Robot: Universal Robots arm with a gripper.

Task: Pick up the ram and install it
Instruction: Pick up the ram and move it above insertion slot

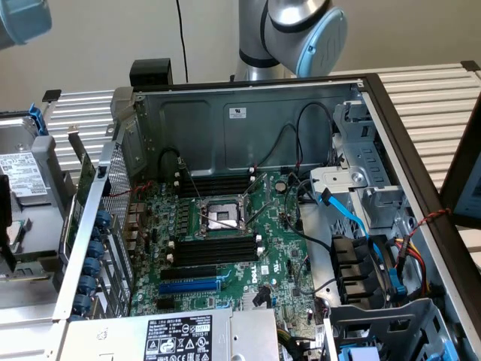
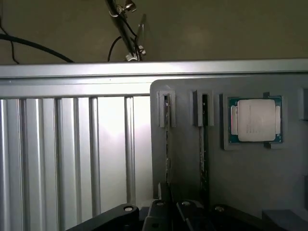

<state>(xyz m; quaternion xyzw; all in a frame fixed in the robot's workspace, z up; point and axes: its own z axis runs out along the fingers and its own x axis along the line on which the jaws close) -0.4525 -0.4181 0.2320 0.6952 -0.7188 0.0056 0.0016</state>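
Exterior view: arm [image 1: 301, 34] behind open case [image 1: 248, 113]; motherboard [image 1: 278, 226] with black slots [image 1: 214, 250]. Wrist view: ram [image 2: 166, 154] on edge in tray [image 2: 250, 183], near CPU [image 2: 255, 120]; gripper [image 2: 173, 214] at ram's end, grip state cannot be told.

A grey holder plate [image 2: 240, 183] lies on a ribbed aluminium bench [image 2: 72, 154]. Two narrow slots run side by side in the plate, each holding a thin stick seen edge-on: the ram [image 2: 166, 144] nearer the ribs, and a second stick [image 2: 203, 154] beside it. Next to that, a square recess holds a silver-lidded processor chip [image 2: 255, 120]. The dark gripper [image 2: 168, 214] sits at the near end of the ram's slot. Beyond an aluminium rail [image 2: 144, 70], black cables [image 2: 33, 45] and a metal clamp arm [image 2: 126, 29] stand against a beige wall [image 2: 216, 29].
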